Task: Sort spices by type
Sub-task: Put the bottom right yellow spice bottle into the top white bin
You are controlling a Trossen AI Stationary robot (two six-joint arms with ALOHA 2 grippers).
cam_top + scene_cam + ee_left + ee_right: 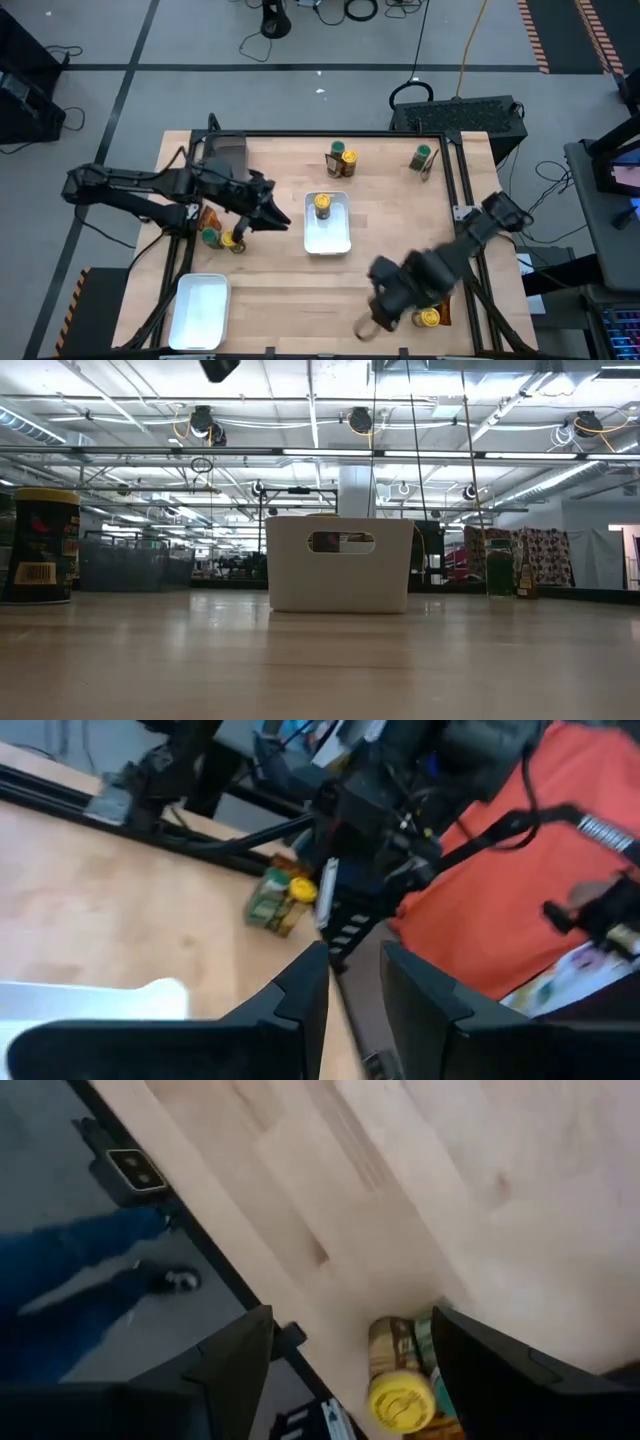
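Spice jars stand about the table. One yellow-lidded jar (322,203) is in the middle white tray (330,240). A green and a yellow one (340,158) stand at the far side, and a green one (422,157) at the far right. Another green and yellow pair (220,238) stands by an orange packet (208,215) at the left. A yellow-lidded jar (398,1398) stands at the near right edge. My left gripper (283,220) hovers left of the middle tray, open by a narrow gap (350,990), with nothing in it. My right gripper (350,1370) hangs open, pointing down, high above the near-right jar.
A second white tray (200,310) lies at the near left corner, and a dark bin (225,150) stands at the far left. Black rails frame the table. A person's legs (90,1260) stand on the floor just off the near edge.
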